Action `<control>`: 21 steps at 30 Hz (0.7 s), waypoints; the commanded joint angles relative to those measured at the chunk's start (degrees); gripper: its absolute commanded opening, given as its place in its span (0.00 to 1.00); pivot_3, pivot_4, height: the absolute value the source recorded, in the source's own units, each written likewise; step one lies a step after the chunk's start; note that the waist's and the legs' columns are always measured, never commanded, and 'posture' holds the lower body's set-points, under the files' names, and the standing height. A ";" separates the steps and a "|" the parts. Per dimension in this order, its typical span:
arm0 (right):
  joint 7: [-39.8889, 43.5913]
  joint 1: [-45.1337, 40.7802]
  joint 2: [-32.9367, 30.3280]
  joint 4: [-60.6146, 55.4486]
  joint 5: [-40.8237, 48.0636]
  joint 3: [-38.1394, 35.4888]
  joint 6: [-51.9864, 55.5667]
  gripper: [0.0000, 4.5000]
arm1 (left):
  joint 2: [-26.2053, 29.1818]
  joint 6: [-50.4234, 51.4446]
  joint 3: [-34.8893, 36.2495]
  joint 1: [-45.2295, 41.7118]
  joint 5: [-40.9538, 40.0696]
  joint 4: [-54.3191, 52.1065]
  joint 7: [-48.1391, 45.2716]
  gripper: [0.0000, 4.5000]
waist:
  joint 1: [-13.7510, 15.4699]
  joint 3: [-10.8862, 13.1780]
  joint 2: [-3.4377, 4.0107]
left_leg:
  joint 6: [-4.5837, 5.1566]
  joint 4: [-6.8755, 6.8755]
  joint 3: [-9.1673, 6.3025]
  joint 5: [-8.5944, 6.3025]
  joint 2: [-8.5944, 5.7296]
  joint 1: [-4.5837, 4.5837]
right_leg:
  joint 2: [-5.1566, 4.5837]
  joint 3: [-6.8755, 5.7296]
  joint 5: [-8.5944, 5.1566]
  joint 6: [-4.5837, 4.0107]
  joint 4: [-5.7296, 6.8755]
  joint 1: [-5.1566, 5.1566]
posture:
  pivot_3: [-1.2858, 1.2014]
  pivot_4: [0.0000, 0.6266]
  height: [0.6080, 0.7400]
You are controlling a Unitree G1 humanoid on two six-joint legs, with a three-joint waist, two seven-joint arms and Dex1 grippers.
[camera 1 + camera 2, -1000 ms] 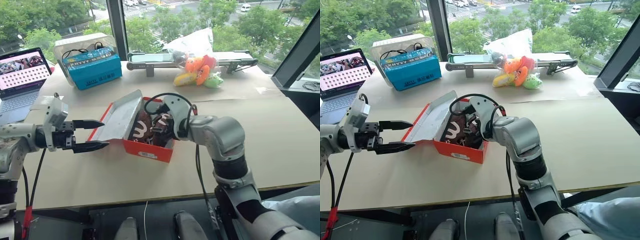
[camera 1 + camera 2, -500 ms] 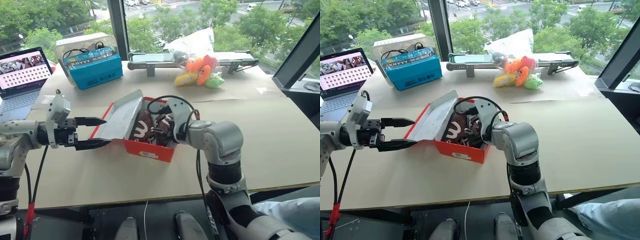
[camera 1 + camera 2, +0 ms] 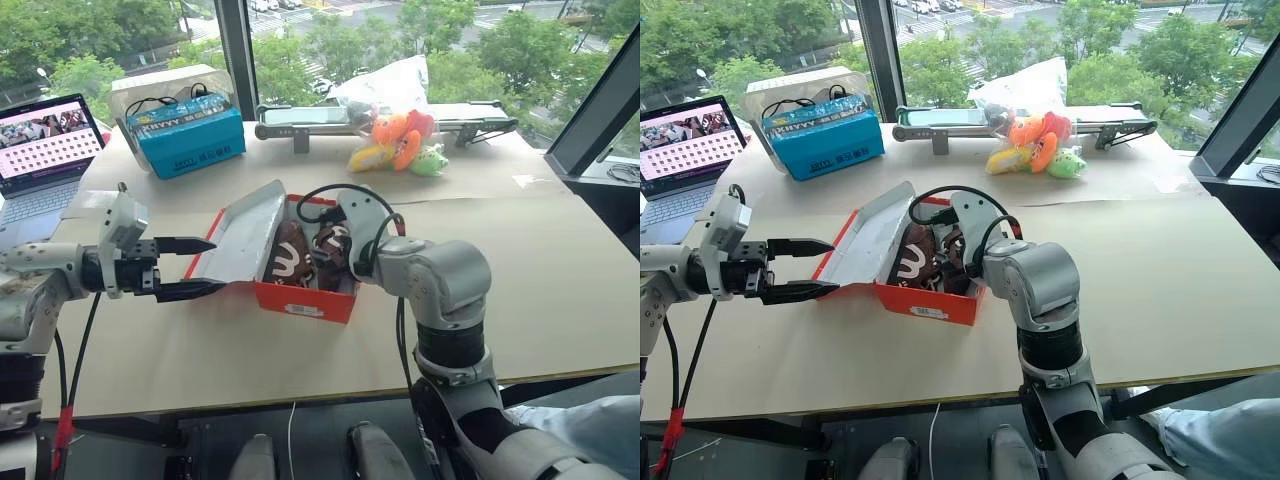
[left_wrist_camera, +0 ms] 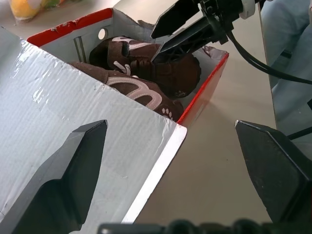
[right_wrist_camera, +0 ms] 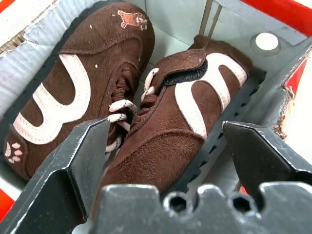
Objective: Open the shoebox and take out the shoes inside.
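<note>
Shoebox (image 3: 300,296) open; right hand (image 5: 168,146) spread over shoes (image 5: 146,112) inside.

Silver-grey arms with black joint bands. Black two-fingered left gripper (image 3: 190,268) on a white wrist block; right gripper (image 5: 165,146) shows hex screws. Black cable loops over right wrist.

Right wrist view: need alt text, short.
Two dark brown shoes with white markings lie side by side inside the open red shoebox, seen from just above. The right gripper has its black fingers spread wide, straddling the nearer shoe without gripping it yet.
</note>
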 commanded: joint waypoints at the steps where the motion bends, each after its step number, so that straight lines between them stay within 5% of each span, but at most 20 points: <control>1: -0.70 2.86 -1.79 1.28 -1.11 2.09 0.44 0.99 | -0.21 -0.56 0.56 -1.50 -0.31 -0.29 0.10 1.00 | 0.08 -0.01 -0.02 | 0.00 0.00 0.00 0.00 0.00 0.00 | 0.00 0.00 0.00 0.00 0.00 0.01 | 0.52 0.24 0.74; 12: 0.46 5.41 -2.92 3.64 -0.79 6.20 -3.03 0.99 | -0.76 -1.06 0.90 -1.70 -0.07 0.27 0.10 1.00 | 0.07 -0.21 -0.32 | 0.00 0.00 -0.02 0.00 -0.01 0.27 | -0.01 -0.01 -0.15 0.20 -0.01 0.29 | 0.52 0.24 0.74; 21: 1.22 4.58 -4.89 4.57 -1.58 8.55 -4.36 0.40 | -1.06 -1.30 1.15 -1.77 -0.16 0.60 0.31 1.00 | 0.06 -0.21 -0.32 | 0.01 -0.02 -0.06 -0.01 0.02 0.69 | 0.01 -0.05 -0.29 0.23 -0.21 0.82 | 0.52 0.24 0.74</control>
